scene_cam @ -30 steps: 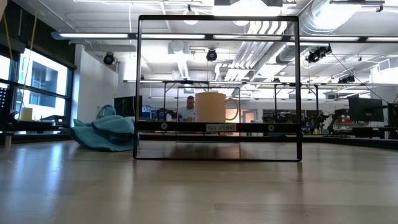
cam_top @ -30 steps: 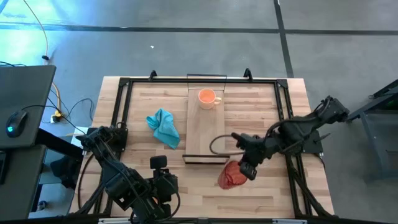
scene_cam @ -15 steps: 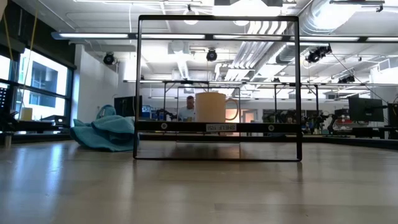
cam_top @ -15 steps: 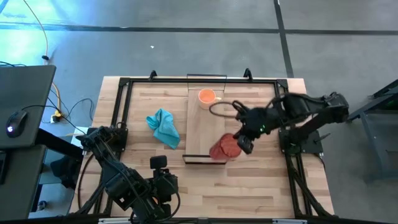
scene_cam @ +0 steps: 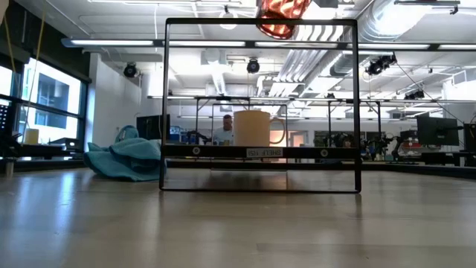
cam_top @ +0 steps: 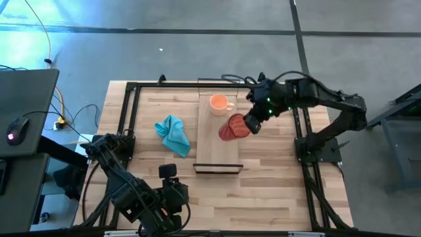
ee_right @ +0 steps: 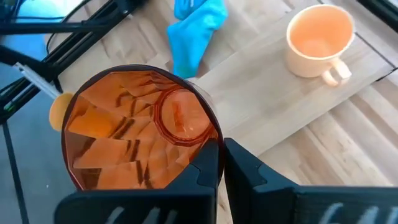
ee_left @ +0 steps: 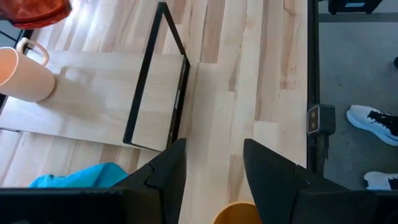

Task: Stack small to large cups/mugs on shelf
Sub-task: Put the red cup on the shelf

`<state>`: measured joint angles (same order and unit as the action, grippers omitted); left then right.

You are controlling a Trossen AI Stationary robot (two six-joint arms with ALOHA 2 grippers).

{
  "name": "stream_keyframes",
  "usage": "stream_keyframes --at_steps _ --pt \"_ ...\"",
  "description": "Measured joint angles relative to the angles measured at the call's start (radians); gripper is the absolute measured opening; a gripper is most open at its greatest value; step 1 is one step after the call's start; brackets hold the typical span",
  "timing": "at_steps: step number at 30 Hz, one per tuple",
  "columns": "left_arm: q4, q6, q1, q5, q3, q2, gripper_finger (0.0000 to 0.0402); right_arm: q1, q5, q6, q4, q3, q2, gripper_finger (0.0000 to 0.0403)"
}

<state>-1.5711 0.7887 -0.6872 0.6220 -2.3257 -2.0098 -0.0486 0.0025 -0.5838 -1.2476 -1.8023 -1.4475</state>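
Observation:
My right gripper (cam_top: pixel 249 123) hangs over the light-wood shelf (cam_top: pixel 217 146), shut on the dark red patterned cup (cam_top: pixel 230 127). That cup also shows at the top of the low view (scene_cam: pixel 281 15) and takes up the left-middle part of the right wrist view (ee_right: pixel 137 137). The pale orange mug (cam_top: pixel 219 103) stands upright on the shelf's far part, just beyond the red cup. The amber-brown cup (ee_left: pixel 239 213) sits on the table just below my open left gripper (ee_left: pixel 214 180), which waits at the near left edge. In the high view my left arm hides that cup. My right gripper holds the dark red cup by its rim (ee_right: pixel 210 134), on the side nearest the wrist. One finger (ee_right: pixel 208 163) is inside the cup and the other (ee_right: pixel 249 168) outside. The cup is lifted clear above the shelf and hangs tilted, its mouth toward the wrist camera.
A teal cloth (cam_top: pixel 173 135) lies crumpled on the table left of the shelf. A black metal frame (cam_top: pixel 131 92) runs round the table, and a low black bracket (cam_top: pixel 217 170) stands at the shelf's near end. Bare shelf wood lies between mug and bracket.
My right gripper has carried the dark red cup from the table right of the shelf's near end up and toward the far edge, across the shelf, ending beside the orange mug. The cup has risen into the top of the low view. The gripper has stayed shut on it.

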Motion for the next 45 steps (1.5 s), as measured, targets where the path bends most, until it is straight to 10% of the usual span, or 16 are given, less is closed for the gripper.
stream_keyframes --at_steps 20,45 --pt "0.0 -0.026 0.0 0.249 0.0 0.0 0.0147 -0.195 -0.131 0.19 0.036 0.0 -0.227 0.0" --pt "0.0 -0.076 0.0 0.29 0.0 0.01 0.0147 -0.295 -0.176 0.271 0.084 0.0 -0.382 0.0"
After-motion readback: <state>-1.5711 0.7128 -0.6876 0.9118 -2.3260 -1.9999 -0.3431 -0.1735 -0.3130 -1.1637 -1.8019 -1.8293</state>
